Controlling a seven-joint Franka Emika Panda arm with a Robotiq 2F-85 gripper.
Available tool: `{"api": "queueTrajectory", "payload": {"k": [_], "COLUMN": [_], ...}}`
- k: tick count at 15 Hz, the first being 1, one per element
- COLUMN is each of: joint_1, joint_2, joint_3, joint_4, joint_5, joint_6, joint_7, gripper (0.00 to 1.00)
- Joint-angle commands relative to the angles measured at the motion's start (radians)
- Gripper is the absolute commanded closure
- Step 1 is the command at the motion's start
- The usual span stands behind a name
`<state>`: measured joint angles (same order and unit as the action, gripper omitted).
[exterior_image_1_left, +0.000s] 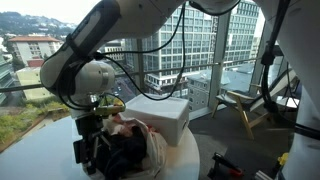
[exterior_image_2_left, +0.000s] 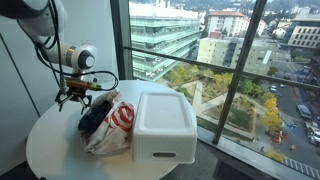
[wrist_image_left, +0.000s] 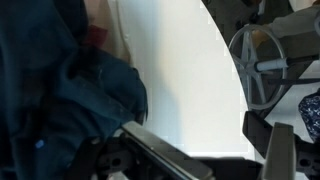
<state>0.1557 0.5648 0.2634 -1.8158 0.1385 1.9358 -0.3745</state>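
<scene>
My gripper (exterior_image_2_left: 76, 96) hangs open just over the round white table (exterior_image_2_left: 55, 150), at the left end of a white plastic bag with red print (exterior_image_2_left: 118, 120). A dark blue cloth (exterior_image_2_left: 94, 118) spills out of the bag toward the gripper. In the wrist view the cloth (wrist_image_left: 70, 90) fills the left side. The two dark fingers (wrist_image_left: 160, 155) stand wide apart at the bottom, and between them shows only bare white table (wrist_image_left: 190, 70). In an exterior view the gripper (exterior_image_1_left: 93, 152) sits beside the cloth (exterior_image_1_left: 125, 158); whether they touch is unclear.
A white foam box (exterior_image_2_left: 165, 125) with its lid on stands beside the bag on the window side, as the exterior views (exterior_image_1_left: 160, 115) show. Floor-to-ceiling windows run behind the table. A wooden chair (exterior_image_1_left: 245, 105) stands on the floor beyond the table's edge.
</scene>
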Motion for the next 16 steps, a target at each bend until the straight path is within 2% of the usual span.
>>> {"api": "queueTrajectory", "payload": {"k": [1, 6, 10, 13, 16], "joint_1": [0.037, 0.076, 0.064, 0.083, 0.077], "joint_2": [-0.057, -0.013, 0.008, -0.002, -0.001], "joint_3": [0.020, -0.007, -0.019, -0.057, -0.076], "joint_4": [-0.116, -0.176, -0.200, -0.226, -0.231], "joint_5": [-0.021, -0.110, -0.147, -0.207, -0.234], "joint_6": [0.085, 0.201, 0.269, 0.349, 0.349], "joint_7": [-0.008, 0.034, 0.066, 0.124, 0.189], "gripper": [0.00, 0.00, 0.00, 0.00, 0.00]}}
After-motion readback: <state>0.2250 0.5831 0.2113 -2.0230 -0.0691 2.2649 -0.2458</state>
